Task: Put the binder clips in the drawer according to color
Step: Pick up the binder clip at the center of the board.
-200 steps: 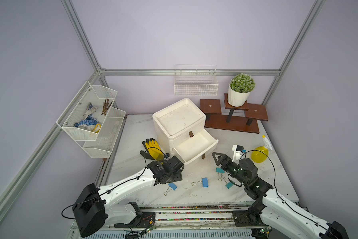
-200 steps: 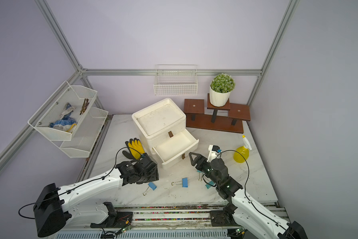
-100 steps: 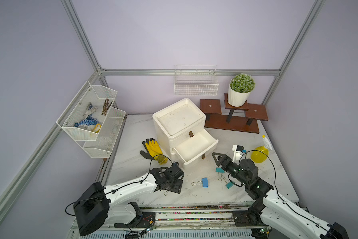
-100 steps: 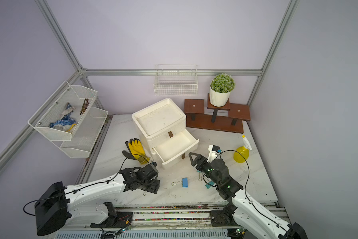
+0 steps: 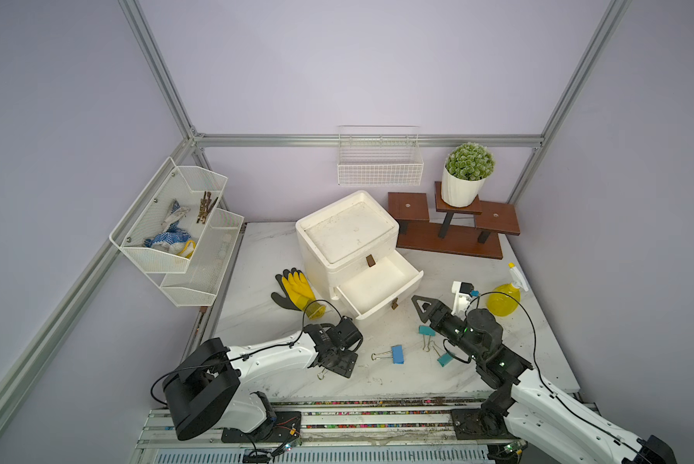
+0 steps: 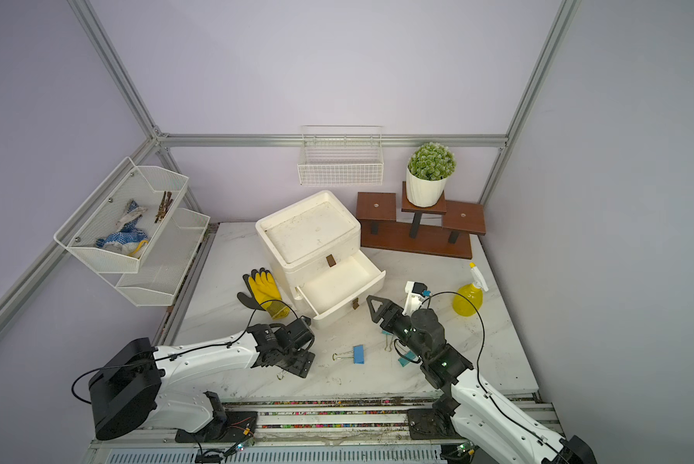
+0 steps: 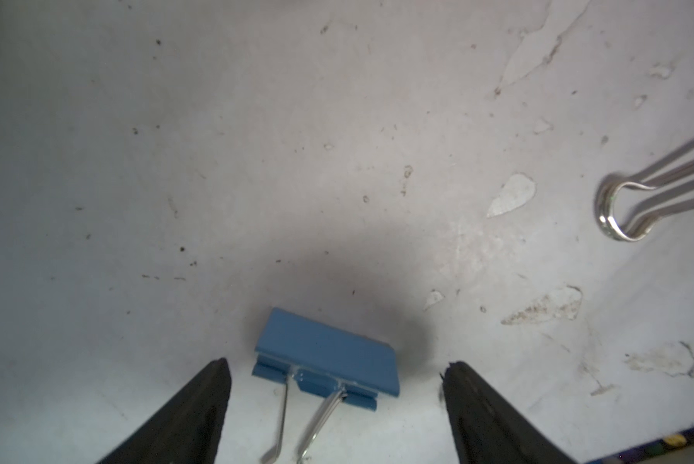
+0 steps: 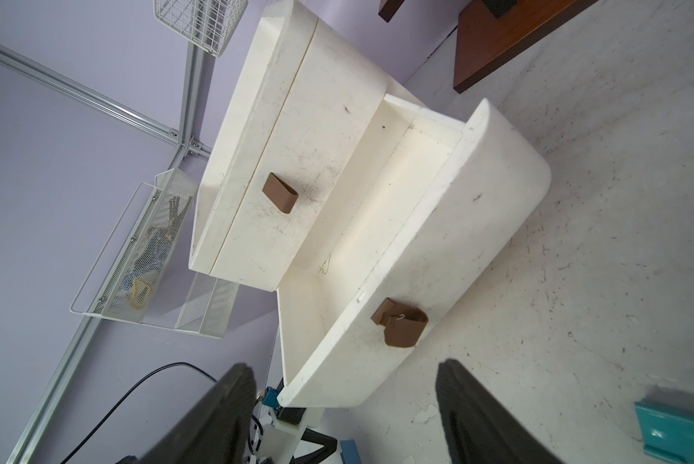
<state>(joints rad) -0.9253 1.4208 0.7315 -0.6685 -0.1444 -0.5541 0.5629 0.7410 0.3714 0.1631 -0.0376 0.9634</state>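
Two tapered black fingers [image 7: 192,413] flank a blue, wire-handled clip [image 7: 329,357].

Top views: set high at the near edge, angled down, the whole white marbled tabletop [image 5: 397,385] shared by both | Left wrist: held close above that tabletop, aimed down at a blue folding binder clip with silver wire handles [image 7: 325,357] | Right wrist: set low, rolled sideways, faced toward the boxy white plastic drawer chest [image 8: 297,160], which is also covered from above
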